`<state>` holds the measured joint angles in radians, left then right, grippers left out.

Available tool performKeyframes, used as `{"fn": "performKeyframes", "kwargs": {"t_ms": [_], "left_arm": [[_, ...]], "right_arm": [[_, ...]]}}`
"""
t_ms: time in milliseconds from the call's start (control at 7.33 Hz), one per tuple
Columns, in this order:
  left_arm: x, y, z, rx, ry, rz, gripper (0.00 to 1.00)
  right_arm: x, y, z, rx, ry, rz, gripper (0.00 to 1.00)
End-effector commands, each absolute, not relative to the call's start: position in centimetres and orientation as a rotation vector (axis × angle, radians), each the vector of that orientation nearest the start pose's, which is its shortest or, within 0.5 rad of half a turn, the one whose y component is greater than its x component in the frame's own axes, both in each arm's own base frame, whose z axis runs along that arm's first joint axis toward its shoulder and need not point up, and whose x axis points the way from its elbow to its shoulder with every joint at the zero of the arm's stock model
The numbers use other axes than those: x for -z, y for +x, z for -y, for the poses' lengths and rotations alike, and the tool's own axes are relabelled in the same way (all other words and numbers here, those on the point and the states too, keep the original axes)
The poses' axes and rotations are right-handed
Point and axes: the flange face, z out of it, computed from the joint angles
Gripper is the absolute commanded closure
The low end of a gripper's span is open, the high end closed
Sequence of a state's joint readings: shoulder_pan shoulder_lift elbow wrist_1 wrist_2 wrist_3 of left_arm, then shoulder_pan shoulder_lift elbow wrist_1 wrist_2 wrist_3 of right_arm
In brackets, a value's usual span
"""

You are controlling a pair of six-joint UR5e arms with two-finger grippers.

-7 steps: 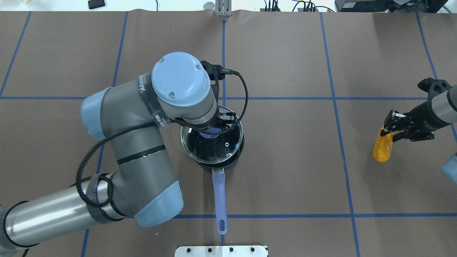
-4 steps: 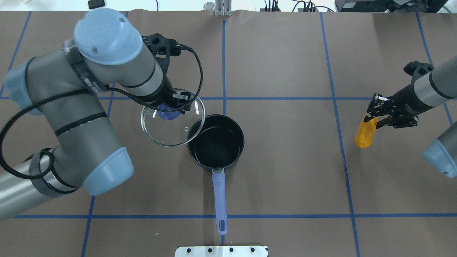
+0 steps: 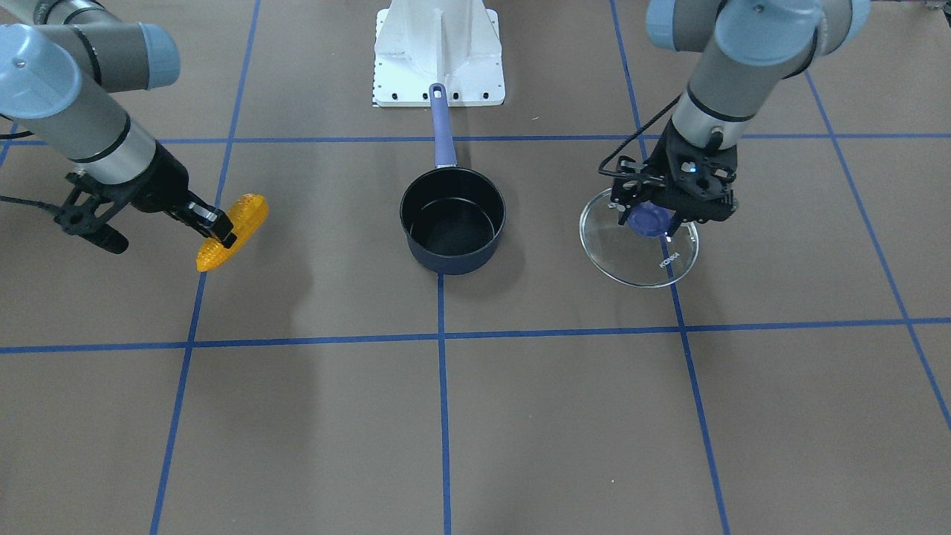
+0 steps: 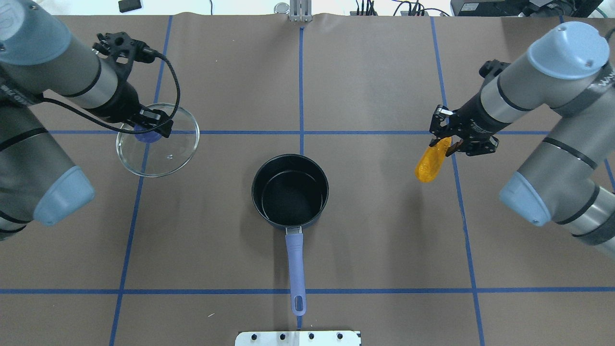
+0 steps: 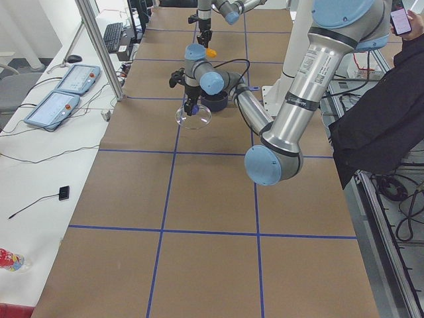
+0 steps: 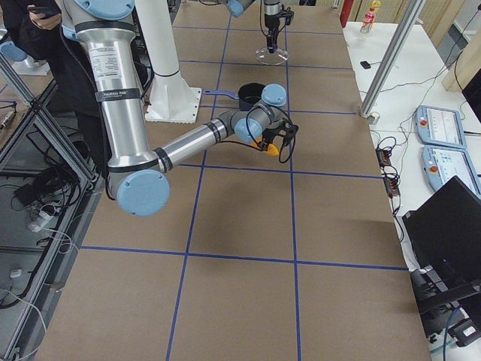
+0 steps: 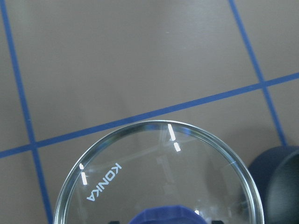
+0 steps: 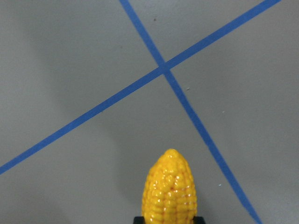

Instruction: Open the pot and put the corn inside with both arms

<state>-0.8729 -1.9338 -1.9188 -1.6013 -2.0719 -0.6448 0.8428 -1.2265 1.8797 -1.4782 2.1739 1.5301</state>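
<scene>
The dark pot (image 4: 290,190) with a purple handle (image 4: 295,269) stands open at the table's middle; it also shows in the front view (image 3: 452,220). My left gripper (image 4: 150,129) is shut on the blue knob of the glass lid (image 4: 158,144) and holds it well to the pot's left, as the front view (image 3: 654,215) also shows. My right gripper (image 4: 449,137) is shut on the orange-yellow corn (image 4: 430,161), held off the table to the pot's right. The corn shows tip up in the right wrist view (image 8: 170,191). The lid shows in the lower part of the left wrist view (image 7: 154,177).
Blue tape lines (image 4: 301,132) cross the brown table cover. The white pedestal base (image 3: 438,52) stands behind the pot handle. Control pendants (image 5: 59,93) lie on a side bench. A person (image 5: 384,112) stands beside the robot.
My left arm lifted the lid off the pot and carried it far left. My right arm carried the corn left, toward the pot.
</scene>
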Motion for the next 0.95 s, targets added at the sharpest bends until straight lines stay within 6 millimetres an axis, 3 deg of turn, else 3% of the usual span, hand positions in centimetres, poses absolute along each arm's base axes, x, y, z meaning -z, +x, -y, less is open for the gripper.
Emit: {"fn": "performKeyframes", "kwargs": {"t_ms": [0, 273, 409, 545, 682, 818], "left_arm": [[-39.0, 26.2, 49.3, -0.266, 0.285, -0.79, 0.44], [-47.2, 22.6, 49.6, -0.287, 0.305, -0.75, 0.44], [-50.9, 22.0, 49.2, -0.298, 0.308, -0.76, 0.44], [-53.5, 21.6, 48.7, -0.302, 0.317, -0.78, 0.44], [-54.6, 21.3, 48.4, -0.301, 0.319, -0.781, 0.44], [-55.8, 20.8, 47.5, -0.3, 0.308, -0.78, 0.44]], "right_arm": [[-23.6, -37.4, 47.3, -0.508, -0.175, 0.873, 0.69], [-18.7, -41.0, 45.6, -0.525, -0.156, 0.902, 0.68], [-17.0, -42.8, 44.7, -0.525, -0.152, 0.913, 0.68], [-15.5, -44.8, 44.2, -0.533, -0.141, 0.898, 0.68], [-14.1, -46.3, 43.6, -0.523, -0.136, 0.881, 0.68], [-14.1, -47.1, 42.9, -0.512, -0.137, 0.876, 0.67]]}}
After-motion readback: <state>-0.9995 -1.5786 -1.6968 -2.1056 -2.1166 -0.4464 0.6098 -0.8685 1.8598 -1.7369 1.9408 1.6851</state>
